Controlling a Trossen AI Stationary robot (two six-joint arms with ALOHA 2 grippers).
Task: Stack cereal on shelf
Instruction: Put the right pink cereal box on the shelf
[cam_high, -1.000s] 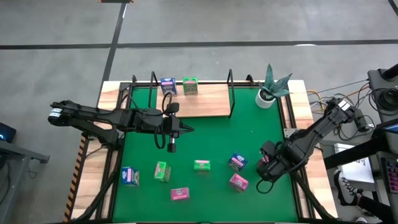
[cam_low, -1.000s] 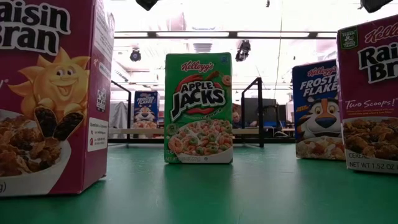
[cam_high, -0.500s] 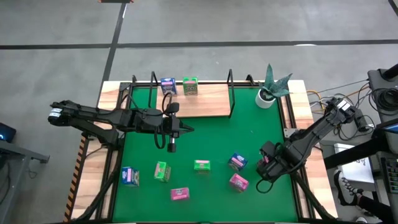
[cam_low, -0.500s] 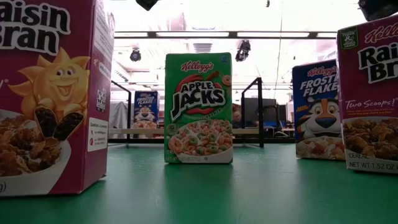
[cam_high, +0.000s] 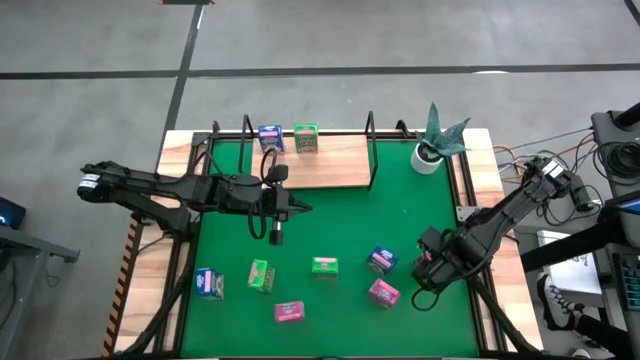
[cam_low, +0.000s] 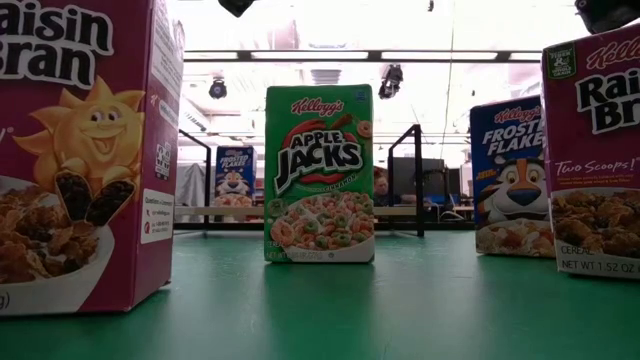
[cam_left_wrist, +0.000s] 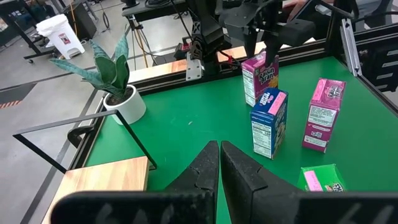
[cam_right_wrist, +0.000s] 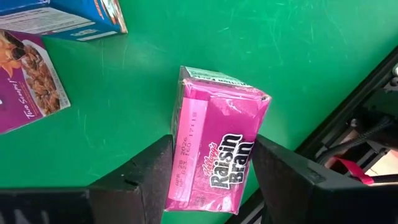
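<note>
Right gripper (cam_right_wrist: 211, 177) fingers are seen spread either side of a pink cereal box (cam_right_wrist: 219, 140) standing on the green mat (cam_right_wrist: 155, 68) near its right edge, unclamped; a centred, square closure is judged best.

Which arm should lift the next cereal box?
Right. Its pincer already straddles a pink Raisin Bran box, fingers either side. The left pincer is shut and empty, hovering mid-mat.

Two dark, jointed arms with black looping cables and broad, wedge-shaped black fingers (cam_right_wrist: 149, 180).
</note>
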